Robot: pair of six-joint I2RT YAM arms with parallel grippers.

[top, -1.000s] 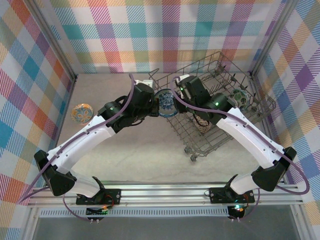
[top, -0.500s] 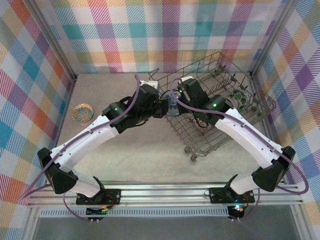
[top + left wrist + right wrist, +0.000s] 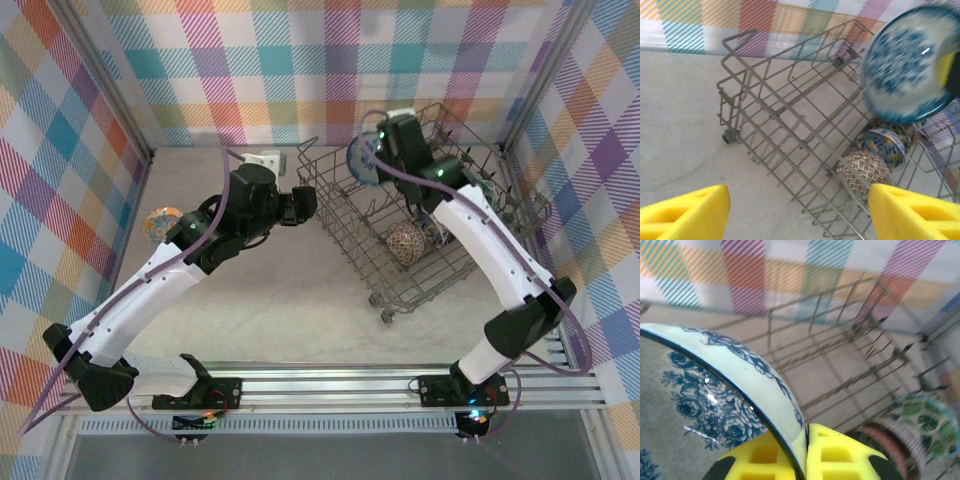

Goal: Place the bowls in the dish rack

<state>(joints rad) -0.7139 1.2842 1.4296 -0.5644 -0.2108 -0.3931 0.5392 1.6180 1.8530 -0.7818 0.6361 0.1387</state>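
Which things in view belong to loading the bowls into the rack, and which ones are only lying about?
For the job: dish rack; blue floral bowl in the right gripper; orange-teal bowl on the table; beige lattice bowl and green-leaf bowl inside the rack.

Lying about: nothing.

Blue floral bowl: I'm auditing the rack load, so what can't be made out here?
- blue floral bowl: motion-blurred in left wrist view; cut by right wrist frame edge.
- green-leaf bowl: blurred, right wrist view.
- orange bowl: partly hidden by left arm, top view.
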